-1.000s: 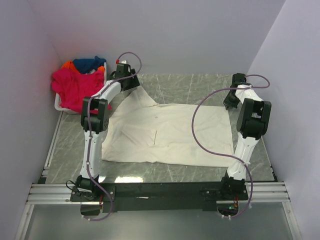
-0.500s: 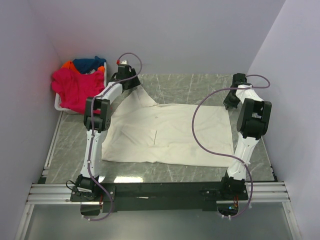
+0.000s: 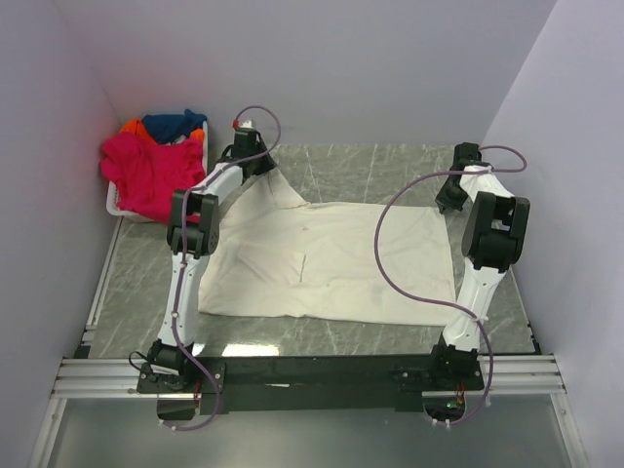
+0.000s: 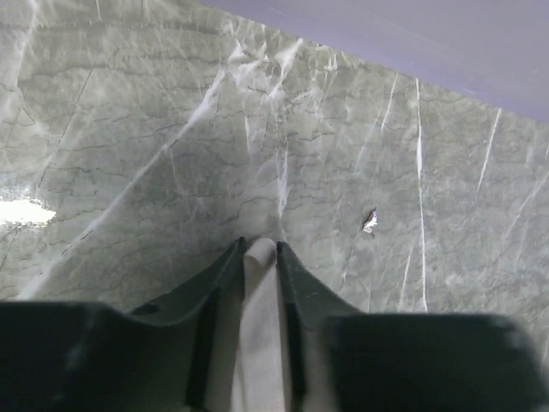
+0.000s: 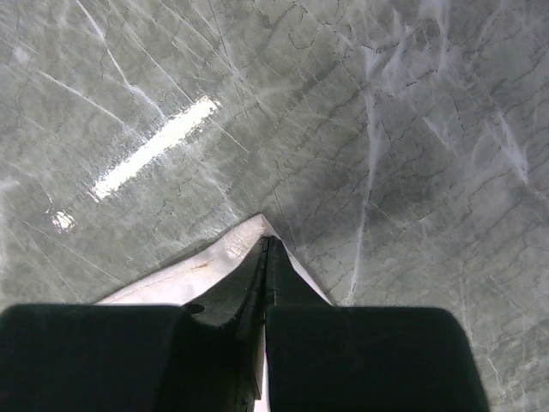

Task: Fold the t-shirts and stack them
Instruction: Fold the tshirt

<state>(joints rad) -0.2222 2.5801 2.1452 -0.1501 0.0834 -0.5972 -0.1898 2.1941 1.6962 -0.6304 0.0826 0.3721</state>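
A large cream t-shirt [image 3: 331,258] lies spread flat across the middle of the marble table. My left gripper [image 3: 255,159] is at its far left corner, where the cloth is pulled up into a peak. In the left wrist view the jaws [image 4: 260,247] press from both sides on a fold of the cream cloth [image 4: 260,326]. My right gripper [image 3: 449,202] is at the shirt's far right corner. In the right wrist view it [image 5: 266,243] is shut, with the cream corner [image 5: 184,275] caught between the tips. The pink [image 3: 146,171], dark blue [image 3: 171,124] and orange [image 3: 130,127] t-shirts are heaped at the far left.
A white basket [image 3: 115,208] holds the coloured heap in the far left corner by the wall. Purple walls close the table on the left, back and right. The arm bases stand on a black rail [image 3: 312,370] at the near edge.
The left jaws have closed in on the fold of cream cloth, and the left wrist has shifted slightly to the right. The right arm has not moved.
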